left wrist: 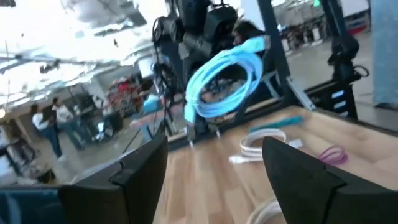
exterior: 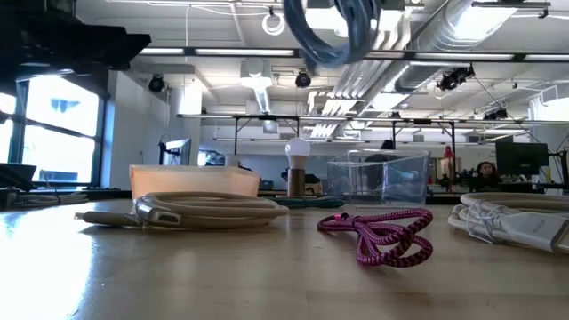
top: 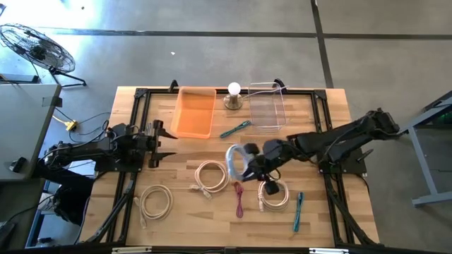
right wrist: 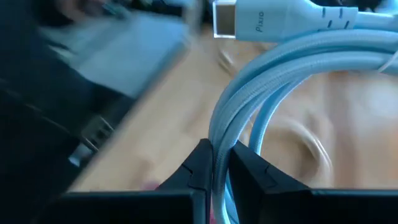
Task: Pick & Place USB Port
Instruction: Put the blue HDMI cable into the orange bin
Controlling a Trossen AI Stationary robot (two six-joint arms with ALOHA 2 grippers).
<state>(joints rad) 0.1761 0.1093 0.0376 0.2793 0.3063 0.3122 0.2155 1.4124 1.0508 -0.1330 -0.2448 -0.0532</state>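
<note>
Above table centre, right gripper clamped on coiled light-blue USB cable, held off wood w/ fingers pinching strands. Left gripper idle at left edge, fingers spread, empty.

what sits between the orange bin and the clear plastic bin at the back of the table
In the high view, a white bulb on a round wooden base stands between the orange bin and the clear plastic bin, touching neither.
</note>
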